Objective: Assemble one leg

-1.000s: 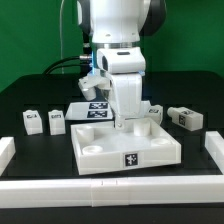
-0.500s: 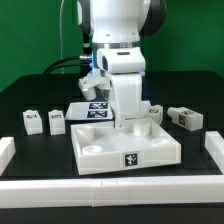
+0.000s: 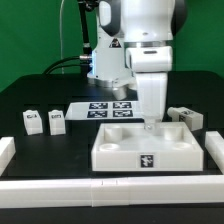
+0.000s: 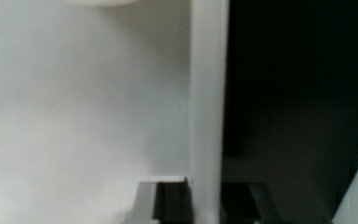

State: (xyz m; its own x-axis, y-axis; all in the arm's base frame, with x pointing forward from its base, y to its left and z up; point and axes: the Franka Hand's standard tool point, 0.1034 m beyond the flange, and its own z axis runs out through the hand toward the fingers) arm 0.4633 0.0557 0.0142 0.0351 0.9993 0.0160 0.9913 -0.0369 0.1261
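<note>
The large white square tray-like part (image 3: 115,158) lies on the black table in front of the arm. My gripper (image 3: 150,119) reaches down at its rear wall and is shut on that wall. In the wrist view the thin wall (image 4: 208,90) runs between my two dark fingers, with the gripper (image 4: 210,203) astride it and the tray floor (image 4: 87,100) on one side. Two small white legs (image 3: 33,121) (image 3: 57,121) with tag marks stand at the exterior view's left. Another leg (image 3: 187,117) lies at the right, beside the tray's rear corner.
The marker board (image 3: 103,108) lies behind the tray, partly hidden by the arm. White border rails lie along the table's front (image 3: 100,188) and at both sides. A round corner socket (image 3: 112,139) shows in the tray.
The arm and the tray together have moved toward the exterior view's right. The tray's right edge now sits close to the right-hand leg. The two left legs have not moved.
</note>
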